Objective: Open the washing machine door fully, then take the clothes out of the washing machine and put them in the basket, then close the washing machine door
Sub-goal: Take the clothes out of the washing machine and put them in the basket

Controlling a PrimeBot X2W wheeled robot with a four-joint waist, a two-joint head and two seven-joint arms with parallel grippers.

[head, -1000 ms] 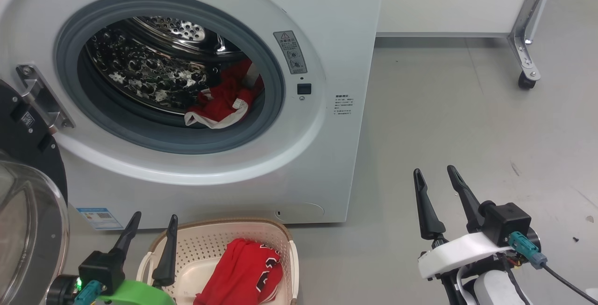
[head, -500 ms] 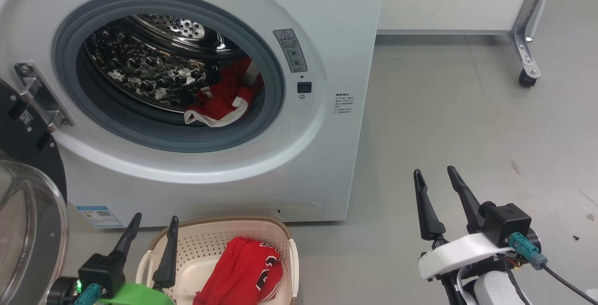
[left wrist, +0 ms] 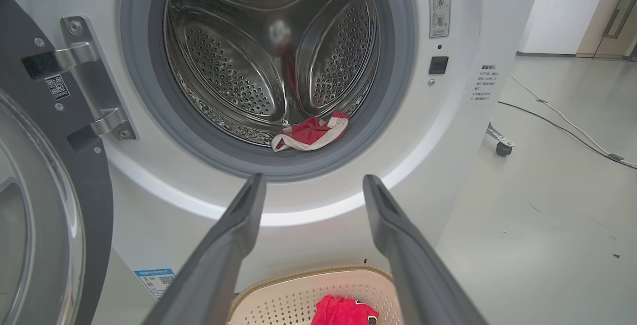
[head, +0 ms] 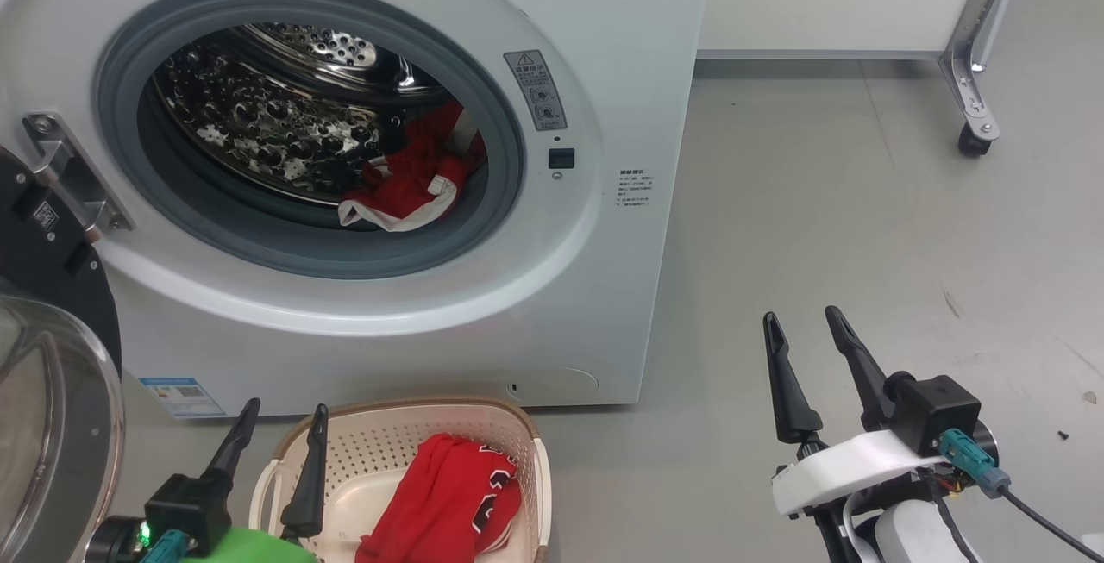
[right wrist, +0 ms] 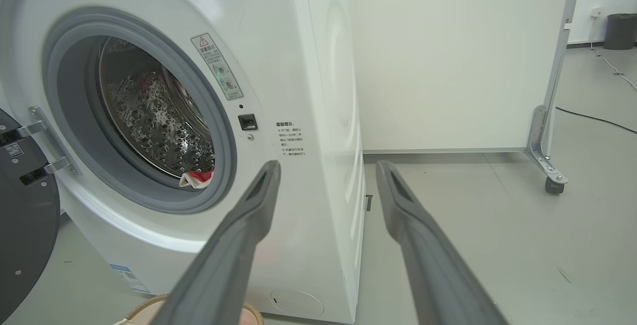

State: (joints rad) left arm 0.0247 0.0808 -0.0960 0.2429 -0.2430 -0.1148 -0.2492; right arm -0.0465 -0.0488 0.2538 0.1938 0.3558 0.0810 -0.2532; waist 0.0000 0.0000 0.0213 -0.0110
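The white washing machine [head: 621,71] stands with its door [head: 52,390] swung open to the left, its glass bowl facing me. One of the red clothes with white trim [head: 405,188] lies at the front of the steel drum. Another red garment [head: 440,503] sits in the cream basket [head: 414,408] on the floor in front of the machine. My left gripper [head: 286,405] is open and empty over the basket's left end. In the left wrist view this gripper [left wrist: 313,177] points at the drum opening and the garment [left wrist: 311,133]. My right gripper [head: 801,313] hangs open and empty over bare floor right of the machine.
A white panel on a metal frame with a caster [head: 970,145] stands behind and right of the machine. A cable [left wrist: 562,126] runs across the grey floor [head: 862,244], which has free room on the right. A dark bin [right wrist: 619,29] stands far back.
The whole head view has crept upward a little, so the camera moved. My left gripper has sunk slightly lower in it. The right gripper and the clothes have stayed put.
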